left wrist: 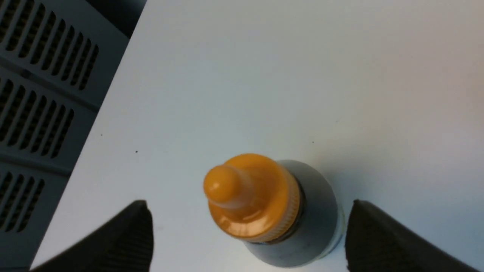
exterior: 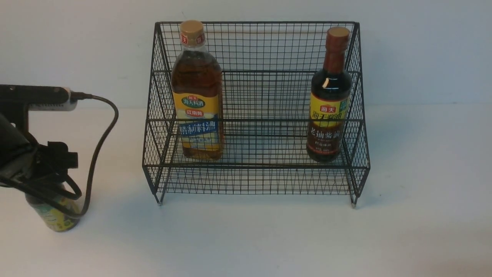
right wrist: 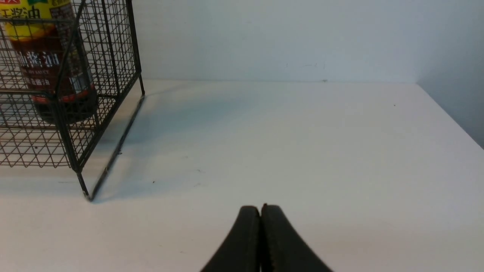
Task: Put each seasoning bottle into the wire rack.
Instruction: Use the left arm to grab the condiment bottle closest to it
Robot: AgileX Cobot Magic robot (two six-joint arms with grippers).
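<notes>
With the left jaws (left wrist: 249, 234) spread around the small orange-capped bottle (left wrist: 264, 204) standing on the table (exterior: 250, 238), and the right jaws (right wrist: 263, 241) together, centre and close squarely before lifting toward the rack (exterior: 255, 167), between the amber bottle (exterior: 196, 80) and the tall dark bottle (exterior: 330, 88).

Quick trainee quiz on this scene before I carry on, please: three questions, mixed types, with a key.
1. True or false: the gold-capped amber bottle stands inside the wire rack.
2. Multiple choice: what colour is the cap of the bottle outside the rack? A) green B) orange C) white
3. Fill in: the right hand is ____ (open or shut).
Key: 1 true; 2 B; 3 shut
</notes>
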